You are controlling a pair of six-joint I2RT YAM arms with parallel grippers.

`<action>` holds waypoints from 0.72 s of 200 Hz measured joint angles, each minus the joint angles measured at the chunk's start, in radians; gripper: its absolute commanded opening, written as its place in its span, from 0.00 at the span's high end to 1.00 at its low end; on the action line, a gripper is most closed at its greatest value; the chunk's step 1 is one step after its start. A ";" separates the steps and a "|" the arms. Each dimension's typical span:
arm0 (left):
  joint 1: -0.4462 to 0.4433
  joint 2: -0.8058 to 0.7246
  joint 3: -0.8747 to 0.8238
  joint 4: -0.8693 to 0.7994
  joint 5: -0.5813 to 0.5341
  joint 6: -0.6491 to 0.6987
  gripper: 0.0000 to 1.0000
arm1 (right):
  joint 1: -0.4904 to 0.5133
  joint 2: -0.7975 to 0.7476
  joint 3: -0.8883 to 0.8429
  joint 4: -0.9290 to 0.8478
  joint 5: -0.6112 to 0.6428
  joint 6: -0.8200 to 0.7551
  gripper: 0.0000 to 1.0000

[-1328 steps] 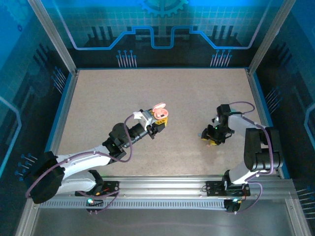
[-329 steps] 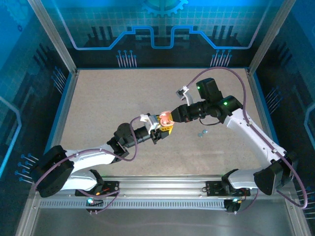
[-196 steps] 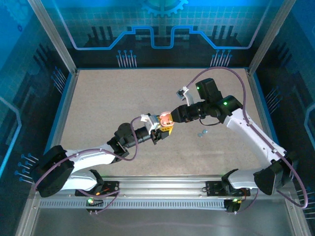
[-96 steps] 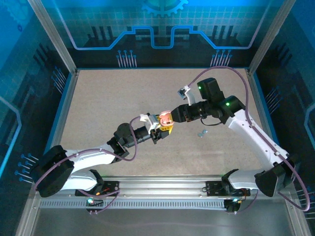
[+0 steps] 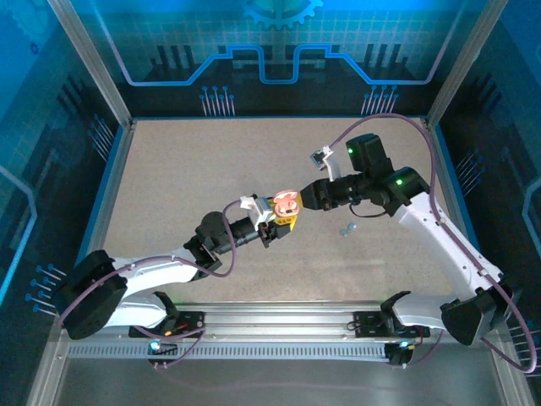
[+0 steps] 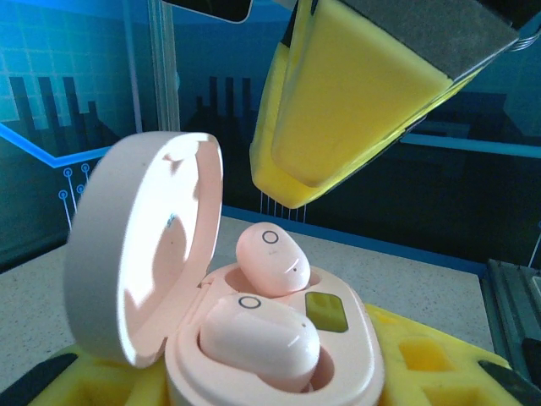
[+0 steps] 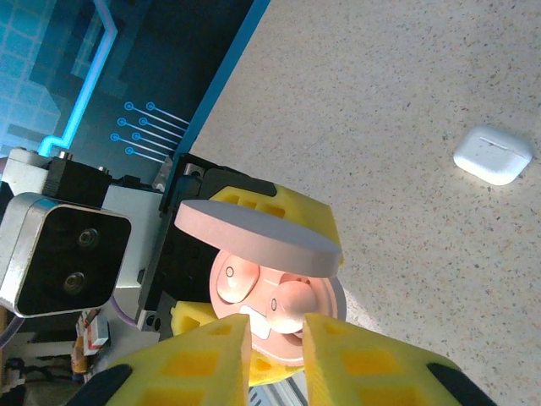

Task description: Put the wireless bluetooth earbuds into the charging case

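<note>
Left wrist: left tool (image 6: 279, 372) holds the pink case (image 6: 254, 338) steady so the nearly shut right tool (image 7: 275, 351) can seat the buds (image 6: 272, 258).

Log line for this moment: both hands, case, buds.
left hand: holding open pink case | right hand: just above case, holding nothing | pink earbuds: both in case, one not fully seated | white case: on table

My table (image 5: 186, 169) is speckled beige. Two pale blue buds (image 5: 347, 228) lie on it. A white case (image 7: 493, 155) rests there too.
</note>
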 measured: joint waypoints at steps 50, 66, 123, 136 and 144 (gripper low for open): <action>0.000 0.000 0.000 0.000 0.000 0.000 0.61 | 0.000 0.021 0.000 0.001 -0.008 0.003 0.78; 0.000 0.000 0.000 0.000 0.000 0.000 0.61 | 0.000 0.033 0.000 0.002 -0.011 0.005 0.78; 0.000 0.000 0.000 0.000 0.001 0.000 0.61 | 0.000 0.046 0.000 0.018 -0.024 0.014 0.77; 0.000 0.000 0.000 0.000 0.001 0.000 0.61 | 0.000 0.047 0.000 0.020 -0.026 0.014 0.76; 0.000 0.000 0.000 0.000 0.001 0.000 0.61 | 0.000 0.048 0.000 0.022 -0.027 0.015 0.76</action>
